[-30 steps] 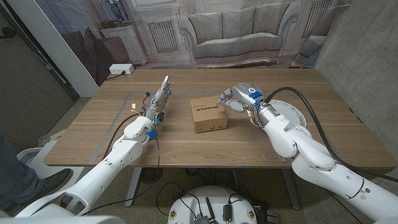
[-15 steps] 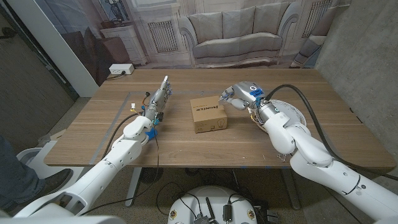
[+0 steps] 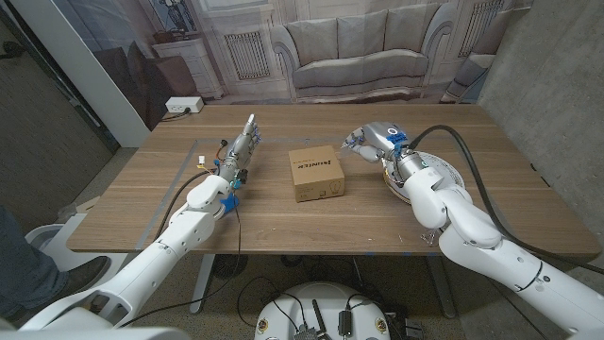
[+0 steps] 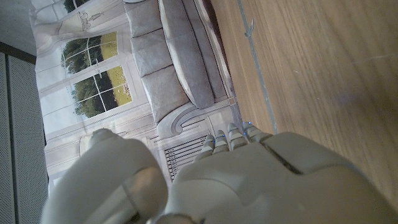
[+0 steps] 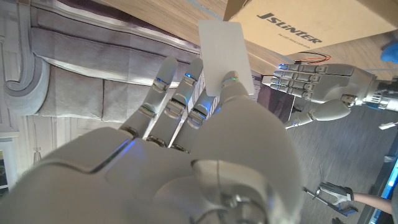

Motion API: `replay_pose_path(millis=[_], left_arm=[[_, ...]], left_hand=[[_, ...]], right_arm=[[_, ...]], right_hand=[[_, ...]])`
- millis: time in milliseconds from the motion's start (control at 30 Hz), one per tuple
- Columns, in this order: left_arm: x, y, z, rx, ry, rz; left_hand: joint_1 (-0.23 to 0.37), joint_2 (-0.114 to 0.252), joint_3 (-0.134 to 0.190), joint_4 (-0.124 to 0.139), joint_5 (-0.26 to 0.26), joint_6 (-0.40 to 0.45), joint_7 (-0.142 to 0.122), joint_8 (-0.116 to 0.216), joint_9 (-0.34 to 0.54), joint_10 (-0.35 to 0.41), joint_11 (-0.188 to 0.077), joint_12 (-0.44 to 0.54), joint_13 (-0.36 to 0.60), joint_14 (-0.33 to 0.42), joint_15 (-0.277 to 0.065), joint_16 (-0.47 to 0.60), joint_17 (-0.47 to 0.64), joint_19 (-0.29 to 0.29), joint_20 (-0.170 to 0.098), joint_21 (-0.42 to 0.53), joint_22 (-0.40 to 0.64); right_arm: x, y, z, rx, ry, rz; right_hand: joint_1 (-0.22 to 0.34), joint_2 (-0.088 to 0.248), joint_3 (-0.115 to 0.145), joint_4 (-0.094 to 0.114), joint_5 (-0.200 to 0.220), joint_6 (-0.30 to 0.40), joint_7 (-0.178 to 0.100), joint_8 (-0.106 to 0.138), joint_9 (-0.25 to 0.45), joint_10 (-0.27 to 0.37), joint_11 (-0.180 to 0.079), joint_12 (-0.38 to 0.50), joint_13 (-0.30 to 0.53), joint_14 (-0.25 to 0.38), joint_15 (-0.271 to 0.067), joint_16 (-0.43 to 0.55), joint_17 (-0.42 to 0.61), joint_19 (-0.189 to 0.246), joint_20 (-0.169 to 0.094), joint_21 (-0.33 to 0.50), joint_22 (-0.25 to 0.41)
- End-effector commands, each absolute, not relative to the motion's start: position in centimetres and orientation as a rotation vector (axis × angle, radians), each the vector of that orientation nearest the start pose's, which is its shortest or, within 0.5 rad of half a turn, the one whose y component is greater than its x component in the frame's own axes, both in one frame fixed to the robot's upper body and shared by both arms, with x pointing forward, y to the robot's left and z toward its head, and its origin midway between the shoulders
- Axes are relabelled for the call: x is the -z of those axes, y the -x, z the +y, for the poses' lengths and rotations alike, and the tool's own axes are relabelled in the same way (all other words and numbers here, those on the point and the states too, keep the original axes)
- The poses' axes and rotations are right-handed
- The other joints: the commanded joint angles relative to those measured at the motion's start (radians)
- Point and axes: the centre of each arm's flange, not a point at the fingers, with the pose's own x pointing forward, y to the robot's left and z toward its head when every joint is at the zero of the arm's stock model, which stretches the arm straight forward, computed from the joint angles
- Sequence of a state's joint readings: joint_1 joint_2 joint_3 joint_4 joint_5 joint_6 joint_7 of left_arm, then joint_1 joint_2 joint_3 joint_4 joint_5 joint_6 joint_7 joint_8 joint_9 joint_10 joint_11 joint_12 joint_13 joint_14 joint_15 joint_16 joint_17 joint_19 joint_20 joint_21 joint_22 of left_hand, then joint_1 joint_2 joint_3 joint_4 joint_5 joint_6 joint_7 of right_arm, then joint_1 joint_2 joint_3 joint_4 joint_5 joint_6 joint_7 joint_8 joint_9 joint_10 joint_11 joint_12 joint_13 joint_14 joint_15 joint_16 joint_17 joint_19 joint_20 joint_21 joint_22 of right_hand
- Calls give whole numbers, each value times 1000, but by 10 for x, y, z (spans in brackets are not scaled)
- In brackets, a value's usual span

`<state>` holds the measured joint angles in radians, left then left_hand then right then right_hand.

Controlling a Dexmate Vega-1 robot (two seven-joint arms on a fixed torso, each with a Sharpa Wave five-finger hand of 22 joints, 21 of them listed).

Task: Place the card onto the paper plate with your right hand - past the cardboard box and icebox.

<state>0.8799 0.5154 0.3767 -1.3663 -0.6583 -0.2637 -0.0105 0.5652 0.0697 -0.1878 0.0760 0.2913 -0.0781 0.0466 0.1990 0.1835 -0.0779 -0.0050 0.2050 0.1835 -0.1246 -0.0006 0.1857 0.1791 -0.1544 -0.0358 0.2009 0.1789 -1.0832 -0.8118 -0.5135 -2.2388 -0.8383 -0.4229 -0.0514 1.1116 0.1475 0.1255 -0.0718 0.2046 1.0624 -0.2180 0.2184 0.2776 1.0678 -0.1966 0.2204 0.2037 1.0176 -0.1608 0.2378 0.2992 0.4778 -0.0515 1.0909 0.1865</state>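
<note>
My right hand (image 3: 374, 142) hovers just right of the cardboard box (image 3: 315, 173) and pinches a plain white card (image 5: 224, 51) between thumb and fingers. In the head view the card (image 3: 352, 142) is a small pale sliver at the fingertips. The white paper plate (image 3: 446, 172) lies on the table behind the right forearm, which covers part of it. My left hand (image 3: 243, 147) is held edge-down in the air left of the box, holding nothing, fingers straight and pointing away. The right wrist view looks past the card to the printed box (image 5: 298, 25) and the left hand (image 5: 323, 81).
The wooden table (image 3: 283, 217) carries faint tape lines (image 3: 179, 184) on its left part. Behind its far edge hangs a printed sofa backdrop (image 3: 359, 47), and a white power strip (image 3: 182, 104) sits at the back left. A grey wall (image 3: 557, 85) stands close on the right.
My right hand has moved right and slightly away from the box's top edge, carrying the card closer to the plate. The left hand and the box have stayed put.
</note>
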Motion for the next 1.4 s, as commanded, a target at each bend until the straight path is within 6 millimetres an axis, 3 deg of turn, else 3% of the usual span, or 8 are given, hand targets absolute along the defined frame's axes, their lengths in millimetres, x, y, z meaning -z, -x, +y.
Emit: replay_pose_path(millis=[33,767,1400], left_arm=[[35,-641,279,227,50,-581],[30,-640,279,230,53,-597],[25,-635,279,226,51,-612]], left_hand=[[4,3,-8,2,-1,-4,2,-4,3,-7,-3,-2,5,-8,5,2,4,-11,-27,0,3],[5,4,-12,2,-2,-5,2,-4,3,-8,-1,-2,5,-9,6,2,4,-12,-26,0,3],[8,4,-15,1,-2,-6,3,-4,3,-8,1,-3,5,-8,4,2,4,-11,-25,0,3]], right_arm=[[-10,-487,-185,257,1441,-754],[-12,-490,-217,348,1395,-666],[-11,-508,-268,417,1286,-534]], right_hand=[[8,2,-4,3,3,6,1,3,3,8,2,3,1,10,-73,8,5,10,-147,1,1],[10,-2,-7,4,2,7,1,4,4,12,3,4,1,15,-73,6,5,18,-147,-2,1],[12,-4,-11,5,2,7,1,4,5,5,2,3,4,4,-72,0,3,11,-148,-7,2]])
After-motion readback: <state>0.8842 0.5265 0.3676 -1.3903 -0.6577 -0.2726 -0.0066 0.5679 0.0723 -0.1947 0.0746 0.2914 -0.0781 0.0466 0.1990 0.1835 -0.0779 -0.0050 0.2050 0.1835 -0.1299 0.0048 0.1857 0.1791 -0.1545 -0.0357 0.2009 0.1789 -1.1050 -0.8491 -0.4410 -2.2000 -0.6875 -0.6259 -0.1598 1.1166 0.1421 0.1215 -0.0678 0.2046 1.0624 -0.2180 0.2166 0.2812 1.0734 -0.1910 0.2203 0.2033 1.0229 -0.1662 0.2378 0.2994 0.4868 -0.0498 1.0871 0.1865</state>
